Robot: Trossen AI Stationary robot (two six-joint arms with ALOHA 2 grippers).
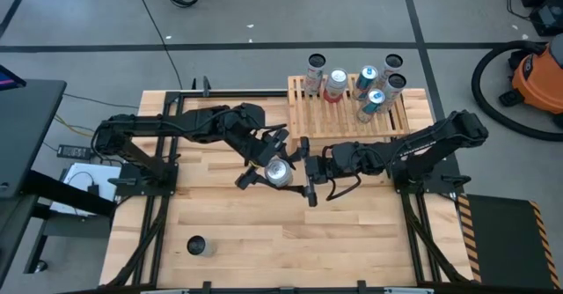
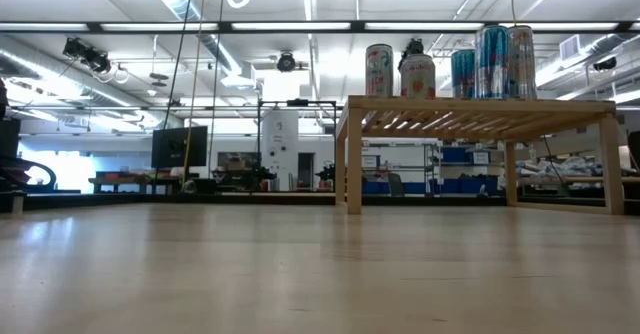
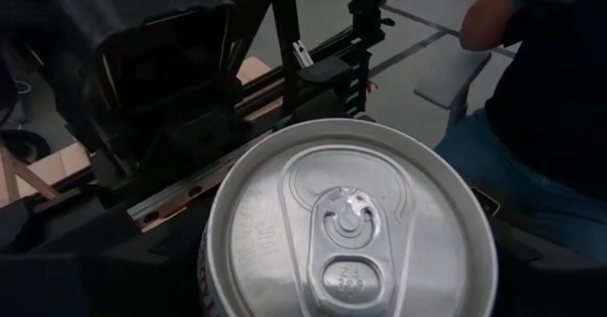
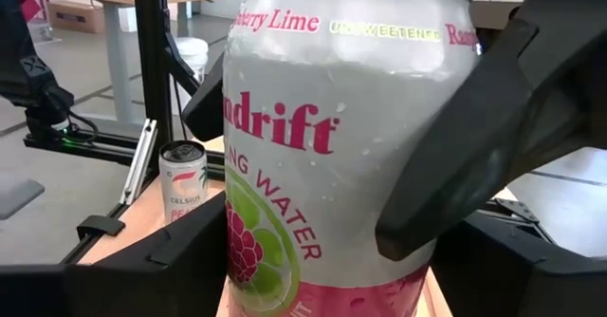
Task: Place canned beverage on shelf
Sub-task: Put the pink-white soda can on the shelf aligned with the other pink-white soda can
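Silver-topped and pale-walled, the sparkling-water can stood upright above the middle of the butcher-block table, raised off the surface, its long axis vertical and its pull-tab lid facing the overhead camera. The left gripper held it: in the right wrist view the left arm's dark fingers pressed against the can's printed wall, so those jaws stood part-way apart, closed on the can's width. The right gripper lay just beside the can on the side toward the right arm, its jaws spread to either side of the body; whether its pads already touched the metal could not be told. The slatted wooden shelf lay at the far edge of the table on the right arm's side, already bearing a group of upright cans over most of its far slats, with its near slats bare. The governing relation was therefore this: the shelf lay beyond the can on the right arm's side, and the right arm's base stood nearer to it than the left's, so a hand-over to the right gripper appeared the likely step in hand. One further can stood alone near the table's front edge, on the left arm's side.
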